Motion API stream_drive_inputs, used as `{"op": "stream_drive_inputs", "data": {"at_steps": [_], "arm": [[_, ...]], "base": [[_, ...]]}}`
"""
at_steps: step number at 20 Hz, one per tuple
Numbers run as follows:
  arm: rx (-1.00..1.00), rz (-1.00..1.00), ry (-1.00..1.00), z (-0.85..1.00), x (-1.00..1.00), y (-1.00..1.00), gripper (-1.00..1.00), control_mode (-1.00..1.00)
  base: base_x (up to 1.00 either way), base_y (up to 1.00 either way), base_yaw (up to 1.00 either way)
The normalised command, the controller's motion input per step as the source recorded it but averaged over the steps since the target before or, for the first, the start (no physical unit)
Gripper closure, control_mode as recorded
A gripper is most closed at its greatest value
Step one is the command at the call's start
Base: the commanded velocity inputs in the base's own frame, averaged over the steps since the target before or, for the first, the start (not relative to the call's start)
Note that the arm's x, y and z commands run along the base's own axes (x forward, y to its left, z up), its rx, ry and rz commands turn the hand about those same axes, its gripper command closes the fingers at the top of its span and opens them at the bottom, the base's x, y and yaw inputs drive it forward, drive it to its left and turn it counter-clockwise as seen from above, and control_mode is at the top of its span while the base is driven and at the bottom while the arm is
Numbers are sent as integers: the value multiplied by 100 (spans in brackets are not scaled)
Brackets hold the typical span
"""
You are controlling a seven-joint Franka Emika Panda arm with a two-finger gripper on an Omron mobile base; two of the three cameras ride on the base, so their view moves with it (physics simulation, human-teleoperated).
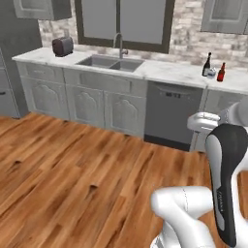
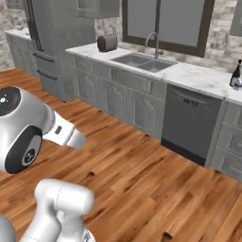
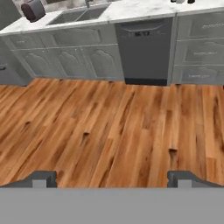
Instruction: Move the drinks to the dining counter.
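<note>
Clearly, we are well apart from what we must fetch. Our claw (image 3: 112,178) hangs over bare wood floor (image 3: 109,131), its two fingertips (image 3: 41,178) standing wide of one another with nothing between them, so we read it as released and empty.

The drinks lie far ahead of the claw and off to its right, up on the sink counter (image 1: 169,71), past the dishwasher (image 1: 172,114). There we see the wine bottle (image 1: 207,64) upright, the beer bottle (image 1: 221,72) upright just beside it on its right, and something small and pale between them that we take for the milk carton (image 1: 211,73), though it is too small to be sure. The green bottle we cannot pick out. In the right base view a dark bottle at the picture's edge is the same wine bottle (image 2: 235,74), again ahead and to the right.

What matters for the coming move, as we judge it, is this: the bottles stand with their long axes vertical, lower than the claw and beyond the arm's reach from here. So the base would have to carry us forward and rightward toward that end of the counter first, and the claw would then have to come in level, from the side, to close around a neck or body.

The sink (image 1: 110,62) and toaster (image 1: 62,46) lie ahead and to the claw's left, away from our goal.
</note>
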Motion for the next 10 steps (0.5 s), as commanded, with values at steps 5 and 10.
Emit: {"op": "stream_drive_inputs", "data": {"at_steps": [5,10], "arm": [[0,0,0,0,0,0,-100,100],[0,0,0,0,0,0,-100,100]], "base": [[100,-5,-4],[84,-21,-41]]}}
